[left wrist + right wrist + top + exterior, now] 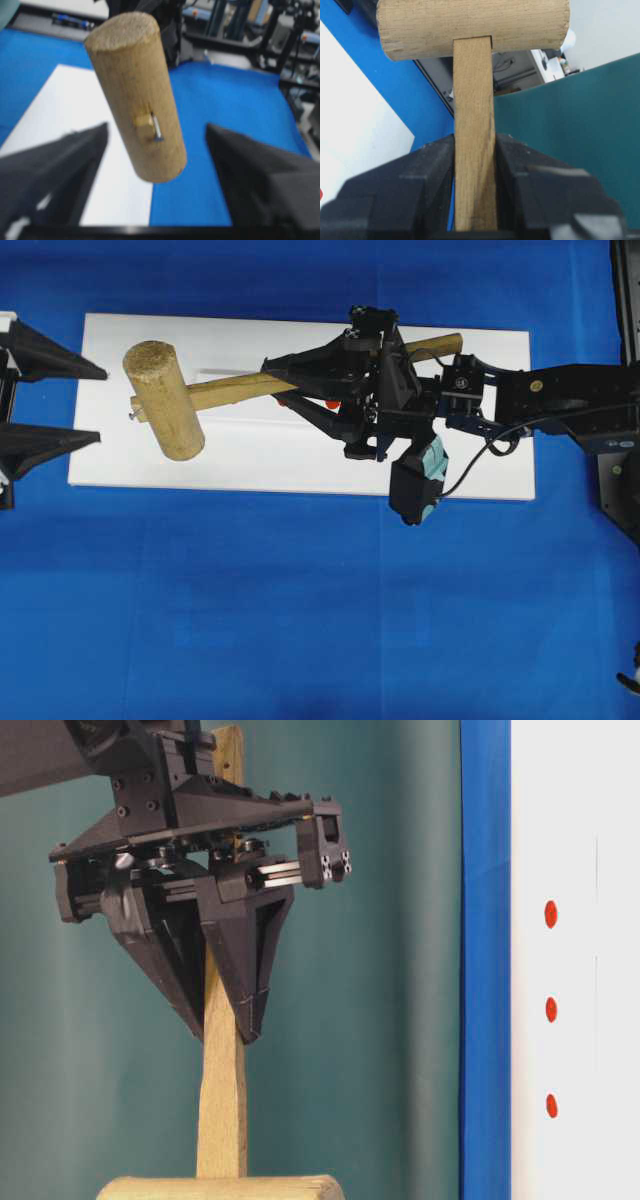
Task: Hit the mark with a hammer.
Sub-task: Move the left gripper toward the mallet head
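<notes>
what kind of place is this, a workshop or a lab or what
Most likely a robotics lab test bench, not a workshop. A blue cloth covers the table under a white board with red dots; the right gripper holds a wooden hammer, and racks of equipment crowd the background.

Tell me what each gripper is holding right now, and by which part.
The right gripper is shut on the hammer, gripping its flat handle partway along. The left gripper is open, its fingers apart and pointing at the head, holding nothing.
</notes>
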